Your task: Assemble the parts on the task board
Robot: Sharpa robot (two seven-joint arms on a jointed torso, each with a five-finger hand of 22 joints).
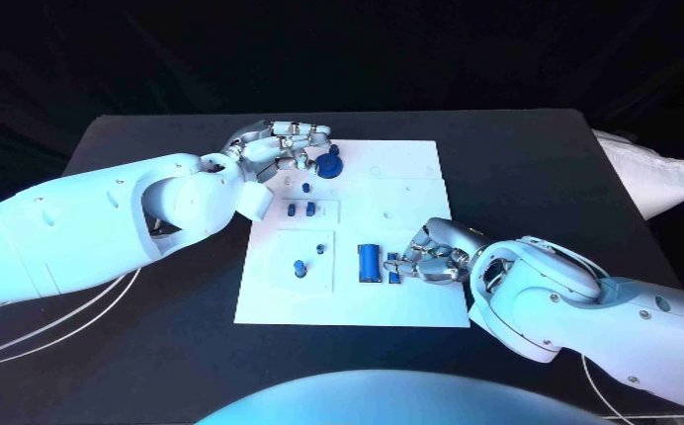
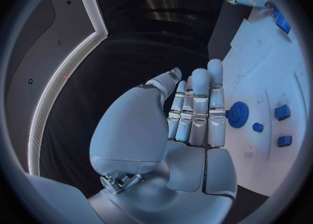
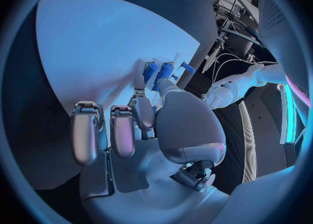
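The white task board (image 1: 413,163) lies mid-table. My left hand (image 1: 280,148) hovers at the board's far left corner, fingers straight and side by side (image 2: 199,109), holding nothing. A blue gear (image 1: 331,163) (image 2: 238,114) lies on the board right beside those fingers. My right hand (image 1: 431,259) is over the board's near right part. Its thumb and one finger (image 3: 140,80) point toward a small blue part (image 1: 395,279) next to an upright blue block (image 1: 368,262) (image 3: 164,72). Its other fingers are curled in.
Small blue parts sit in recessed plates: a pair (image 1: 297,211) mid-left and a peg (image 1: 299,268) near-left, with others (image 2: 281,112) close to the gear. Black table (image 1: 157,148) surrounds the board. Cables (image 1: 57,331) trail at the near left.
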